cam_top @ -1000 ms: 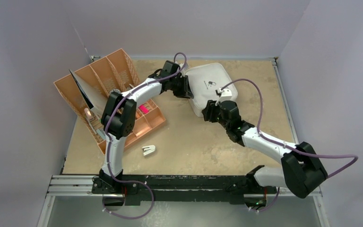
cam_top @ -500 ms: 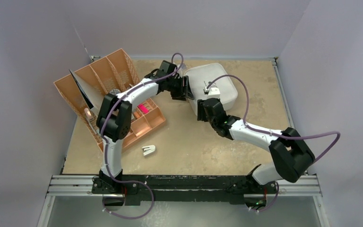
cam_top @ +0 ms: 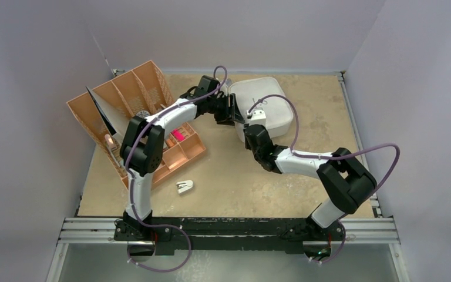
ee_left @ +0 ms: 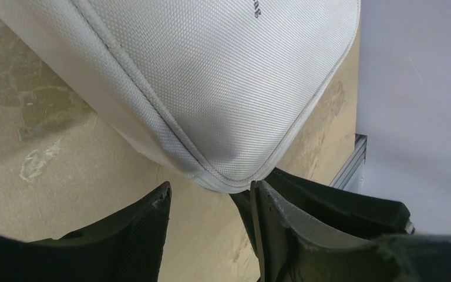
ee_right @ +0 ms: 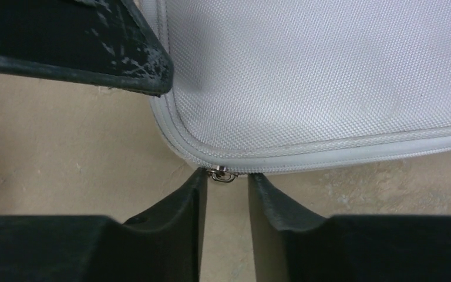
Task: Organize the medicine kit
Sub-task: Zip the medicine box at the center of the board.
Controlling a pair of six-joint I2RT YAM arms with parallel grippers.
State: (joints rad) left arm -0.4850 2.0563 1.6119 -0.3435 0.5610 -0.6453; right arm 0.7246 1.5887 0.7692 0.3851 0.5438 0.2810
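The medicine kit (cam_top: 277, 104), a light grey zip case, lies shut at the back of the table. My left gripper (cam_top: 234, 111) is at its left edge; in the left wrist view it (ee_left: 208, 197) stands open, with the kit's rounded corner (ee_left: 229, 173) just beyond the gap and nothing between the fingers. My right gripper (cam_top: 250, 127) is at the kit's near left corner. In the right wrist view it (ee_right: 226, 179) is narrowly open, and the metal zipper pull (ee_right: 221, 174) sits between the fingertips, next to the left one. The kit (ee_right: 329, 76) covers the upper right of that view.
Tan-orange divided organizer trays (cam_top: 130, 106) stand at the left, the lower one (cam_top: 183, 154) holding a pink item (cam_top: 178, 134). A small white object (cam_top: 184, 187) lies on the table in front of them. The left gripper's finger (ee_right: 94, 47) is close to the right gripper.
My right arm has swung left along the kit's near edge to its corner, and its jaws have narrowed. My left gripper has opened. The kit has turned slightly.
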